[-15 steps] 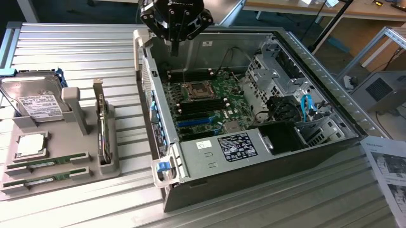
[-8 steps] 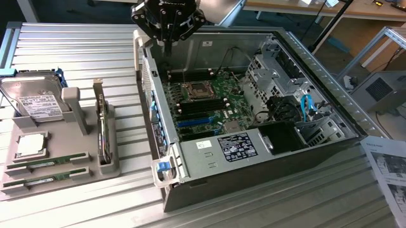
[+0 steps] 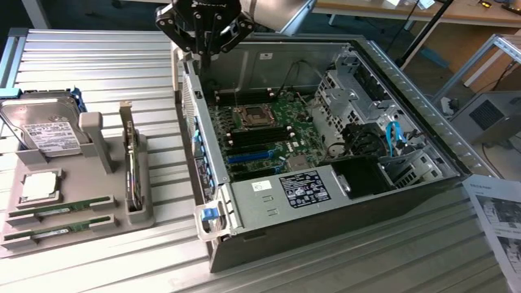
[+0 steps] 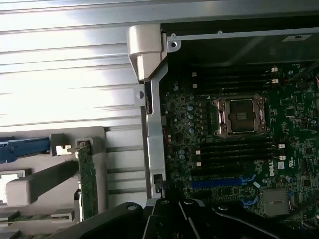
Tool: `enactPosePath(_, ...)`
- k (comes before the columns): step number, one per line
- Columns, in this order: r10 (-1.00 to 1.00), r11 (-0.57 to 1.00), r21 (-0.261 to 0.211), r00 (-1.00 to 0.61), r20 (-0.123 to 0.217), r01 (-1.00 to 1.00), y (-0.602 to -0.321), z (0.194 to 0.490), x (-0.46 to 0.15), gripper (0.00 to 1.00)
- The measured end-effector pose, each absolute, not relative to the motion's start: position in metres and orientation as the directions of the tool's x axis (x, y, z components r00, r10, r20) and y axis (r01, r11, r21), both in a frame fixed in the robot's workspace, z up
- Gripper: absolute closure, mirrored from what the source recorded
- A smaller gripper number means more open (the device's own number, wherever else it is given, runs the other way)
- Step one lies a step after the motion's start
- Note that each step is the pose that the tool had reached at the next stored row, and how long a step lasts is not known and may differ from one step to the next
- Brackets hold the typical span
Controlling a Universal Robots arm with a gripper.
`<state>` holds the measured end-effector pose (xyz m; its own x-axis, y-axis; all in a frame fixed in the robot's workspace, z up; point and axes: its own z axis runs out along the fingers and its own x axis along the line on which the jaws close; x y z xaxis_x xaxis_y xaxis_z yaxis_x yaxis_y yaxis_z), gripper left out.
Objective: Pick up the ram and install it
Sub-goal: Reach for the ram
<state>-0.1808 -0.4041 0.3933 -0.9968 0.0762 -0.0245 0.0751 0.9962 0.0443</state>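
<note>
Two ram sticks, thin green boards, lie flat in slots at the front of a grey holder tray: one ram stick and a second just in front of it. My gripper hangs high over the far corner of the open computer case, well away from the tray. Its fingers are shut together with nothing between them. In the wrist view the motherboard's empty CPU socket sits between rows of black memory slots.
The tray also carries a hard drive, a square silver processor and an upright expansion card. The case's metal walls, drive cage and power supply surround the motherboard. A paper sheet lies at the exterior view's right.
</note>
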Motion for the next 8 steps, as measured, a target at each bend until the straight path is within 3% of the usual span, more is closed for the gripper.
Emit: enactPosePath(8,0.076,0.996,0.044,-0.997,-0.024,0.075,-0.407,0.393,-0.194,0.89)
